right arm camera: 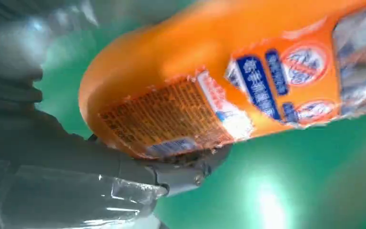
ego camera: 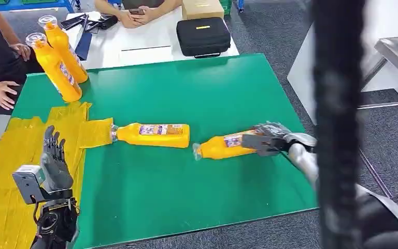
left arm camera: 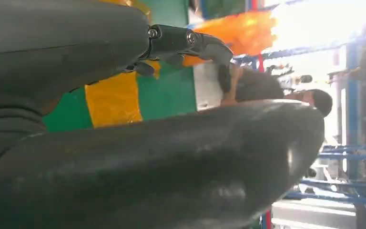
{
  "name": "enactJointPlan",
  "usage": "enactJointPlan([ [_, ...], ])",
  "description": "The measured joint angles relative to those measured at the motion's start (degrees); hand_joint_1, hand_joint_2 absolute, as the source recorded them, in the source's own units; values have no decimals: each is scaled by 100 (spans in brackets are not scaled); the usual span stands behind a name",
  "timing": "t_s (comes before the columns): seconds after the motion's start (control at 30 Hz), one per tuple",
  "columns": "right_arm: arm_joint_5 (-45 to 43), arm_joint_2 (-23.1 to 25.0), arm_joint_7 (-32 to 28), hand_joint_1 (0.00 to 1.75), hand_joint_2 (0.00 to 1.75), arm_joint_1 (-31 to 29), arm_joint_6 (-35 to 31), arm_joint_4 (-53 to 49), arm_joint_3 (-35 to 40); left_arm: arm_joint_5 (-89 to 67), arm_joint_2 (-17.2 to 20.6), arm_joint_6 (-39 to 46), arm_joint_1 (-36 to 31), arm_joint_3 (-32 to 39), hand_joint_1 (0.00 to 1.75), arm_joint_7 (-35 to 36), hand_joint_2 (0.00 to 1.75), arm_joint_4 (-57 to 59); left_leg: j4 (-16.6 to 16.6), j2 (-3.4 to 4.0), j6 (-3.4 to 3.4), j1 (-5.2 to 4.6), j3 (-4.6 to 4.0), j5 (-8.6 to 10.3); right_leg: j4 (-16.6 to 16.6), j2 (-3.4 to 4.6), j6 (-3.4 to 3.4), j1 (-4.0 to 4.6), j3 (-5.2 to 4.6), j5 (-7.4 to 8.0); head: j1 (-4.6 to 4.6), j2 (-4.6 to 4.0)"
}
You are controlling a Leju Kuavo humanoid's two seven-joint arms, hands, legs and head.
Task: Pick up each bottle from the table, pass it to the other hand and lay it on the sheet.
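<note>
Green table [ego camera: 186,93], yellow sheet [ego camera: 10,155], grey carpet [ego camera: 269,31]

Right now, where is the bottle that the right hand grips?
In the head view, the orange bottle lies on the green table at the right, its base in the right hand, just right of another lying bottle.

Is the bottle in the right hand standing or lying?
Lying: the bottle is on its side, cap toward the sheet, with the right hand around its base.
</note>
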Motion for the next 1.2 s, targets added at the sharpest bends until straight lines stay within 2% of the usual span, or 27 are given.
enactJointPlan([
  [0.2, -1304, -911, -114, 175, 175, 442, 1108, -1561, -914, 179, 17, -369, 60, 243, 0, 28, 0, 0, 1, -5, 9, -12, -34, -5, 0, -5, 5, -11, -32, -3, 0, 0],
  [0.37, -2072, -1440, -256, 175, 175, 680, 1757, -2446, -1659, 262, 17, -421, 91, 398, 0, 30, 0, 0, 1, -5, 10, -11, -41, -8, 0, -5, 6, -10, -44, -5, 0, 0],
  [0.43, -2266, -1540, -311, 175, 175, 810, 1827, -2701, -2015, 299, 17, -472, 115, 448, 0, 17, 0, 0, 0, -3, 12, -9, -42, -14, -1, -4, 5, -6, -43, -8, 2, 0],
  [0.57, -2016, -1466, -357, 175, 175, 1147, 1733, -2985, -2454, 325, 7, -524, 122, 452, 0, 2, 0, 0, -1, 6, 15, -10, -41, -16, -1, -3, 6, -7, -44, -8, 0, 0],
  [0.6, -1999, -1433, -361, 175, 175, 1235, 1722, -3031, -2518, 325, 2, -531, 122, 452, 0, -2, 175, 0, -1, 5, 16, -10, -41, -16, -1, -3, 6, -8, -44, -8, 0, 0],
  [0.7, -1947, -1342, -361, 175, 175, 1288, 1726, -3094, -2635, 367, -15, -635, 120, 452, 0, 13, 175, 0, -3, 6, 15, -9, -46, -15, 0, -3, 5, -7, -42, -7, 0, 0],
  [0.77, -1780, -1100, -359, 175, 175, 1109, 1678, -2995, -2624, 503, -50, -826, 92, 448, 0, 41, 175, 0, -4, 25, 14, -8, -46, -16, 1, 14, 4, -6, -44, -4, 4, 0],
  [0.83, -1535, -645, -405, 175, 175, 811, 1314, -2636, -2502, 665, -105, -966, -18, 422, 0, 44, 175, 0, -4, 66, 13, -5, -33, -16, 1, 48, 2, -3, -45, 0, 2, 0],
  [0.97, -1061, 713, -216, 175, 175, 152, 195, -1615, -1981, 966, -330, -1171, -367, 228, 0, 206, 175, 31, -3, 117, -3, 4, -23, -4, 8, 88, -19, 5, -54, 16, 2, 0],
  [1.1, -980, 2078, 26, 175, 175, -435, -331, -669, -1485, 1154, -498, -1256, -706, 37, 0, 306, 175, 122, -2, 111, -22, 15, -26, 8, 16, 100, -35, 8, -74, 25, -4, 0],
  [1.2, -1011, 2728, 72, 175, 175, -672, -390, -236, -1309, 1191, -573, -1265, -817, -7, 0, 336, 175, 173, -2, 84, -30, 33, -39, 13, 19, 80, -40, 26, -80, 21, 2, 0],
])
